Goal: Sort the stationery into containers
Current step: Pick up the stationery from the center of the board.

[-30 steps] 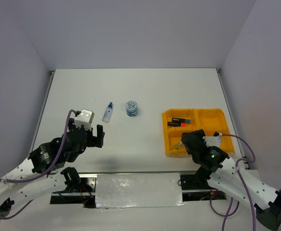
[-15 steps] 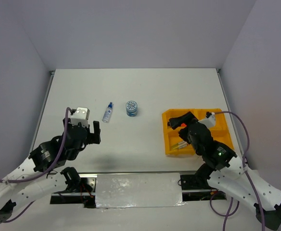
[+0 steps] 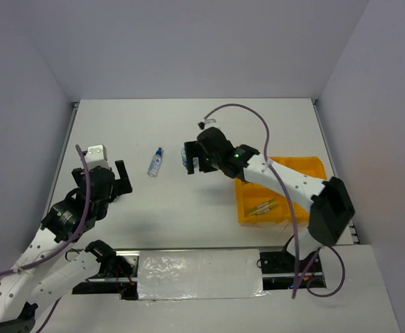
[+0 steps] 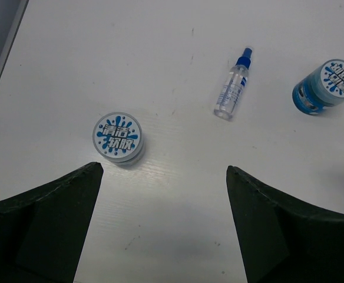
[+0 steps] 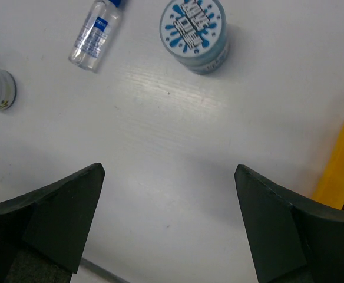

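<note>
Two round blue-white pots and a blue-capped clear bottle lie loose on the white table. In the left wrist view one pot (image 4: pixel 118 137) sits just ahead of my open left gripper (image 4: pixel 163 171), with the bottle (image 4: pixel 232 91) and the other pot (image 4: pixel 327 86) farther right. My right gripper (image 5: pixel 169 169) is open and empty, hovering short of that second pot (image 5: pixel 194 34) and the bottle (image 5: pixel 95 34). From above, the right gripper (image 3: pixel 197 163) covers that pot, beside the bottle (image 3: pixel 155 161). The orange-yellow tray (image 3: pixel 306 170) holds thin pens (image 3: pixel 265 207).
My right arm stretches across the tray's left side and hides its far-left compartment. The left gripper (image 3: pixel 112 182) hangs over the table's left part, covering the near pot. The tray's yellow corner (image 5: pixel 340 171) shows at the right wrist view's edge. Walls surround the table on three sides.
My right arm has swung from the tray's near compartment up and left to the pot, its jaws opening wide. The left arm has drawn back to the left, still open.
</note>
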